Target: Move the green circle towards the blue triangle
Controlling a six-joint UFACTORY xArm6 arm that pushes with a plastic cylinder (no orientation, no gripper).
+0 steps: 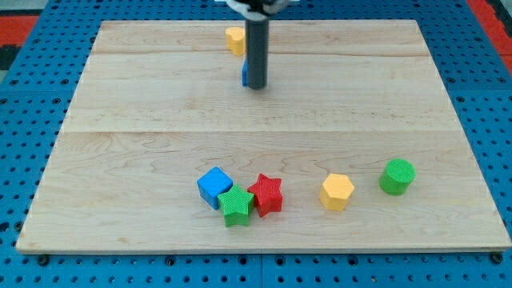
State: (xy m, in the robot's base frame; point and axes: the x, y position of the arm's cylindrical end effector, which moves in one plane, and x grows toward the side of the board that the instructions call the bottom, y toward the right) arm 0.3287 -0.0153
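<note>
**Green circle at lower right, tip far off near the top edge**

Pale wooden board (120, 96), planked with visible grain, laid over a blue pegboard (32, 80) dotted with holes. Dark straight rod descending from the view's top, my tip (255, 86) planted on the wood in the upper middle. No jaws on this rod, so nothing open, closed or clamped.

Just behind the rod, a sliver of a blue block (245, 74) peeking out on its left side, touching or nearly so; shape hidden, cannot tell. Just beside, up and left, a yellow block (234, 39), partly covered, close to the board's top edge.

Green circle (397, 176), ribbed on its sides, sitting at lower right, well apart from my tip. To its left, apart, a yellow hexagon (338, 192). Further left, a tight cluster: red star (266, 194), green star (235, 206), blue cube (214, 186), pressed together near the bottom edge.

Wide bare wood across the middle between tip and lower row.
</note>
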